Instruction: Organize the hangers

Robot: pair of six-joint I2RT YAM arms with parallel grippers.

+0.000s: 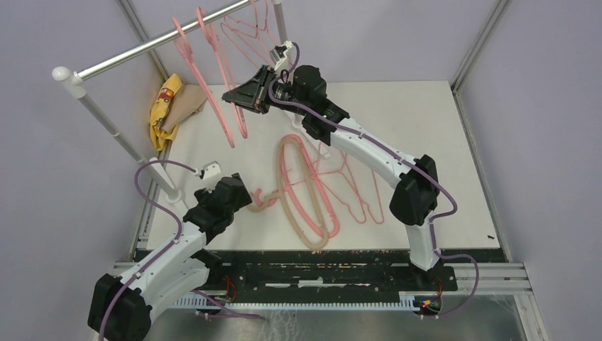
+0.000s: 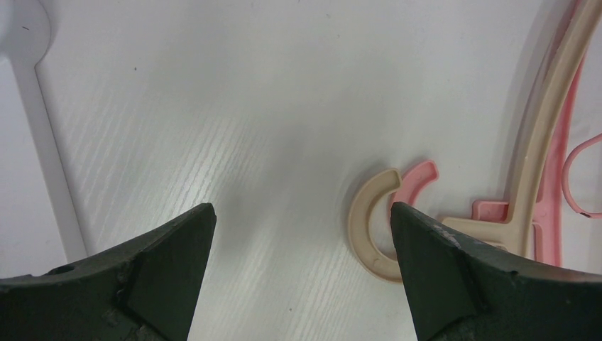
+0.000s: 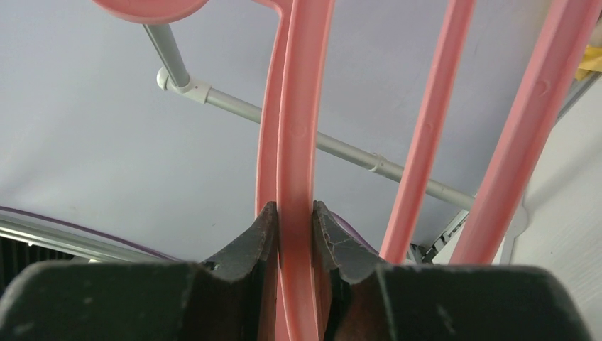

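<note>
Two thick pink plastic hangers (image 1: 186, 48) and thin pink wire hangers (image 1: 250, 30) hang on the silver rail (image 1: 135, 51). My right gripper (image 1: 245, 96) is raised beside the rail and shut on the arm of one pink plastic hanger (image 3: 295, 135), its fingers (image 3: 264, 227) pressed on both sides. On the table lie a beige hanger (image 1: 294, 213), a pink plastic hanger (image 1: 310, 195) and thin pink wire hangers (image 1: 351, 186). My left gripper (image 1: 247, 199) is open and low over the table. Its right finger (image 2: 433, 263) is at the beige hook (image 2: 363, 227) and pink hook (image 2: 420, 176).
A yellow and tan cloth (image 1: 169, 106) lies at the back left of the table (image 1: 440, 142). The rack's white upright (image 1: 121, 135) stands just left of my left arm, and its foot (image 2: 32, 85) shows in the left wrist view. Frame posts stand at the corners.
</note>
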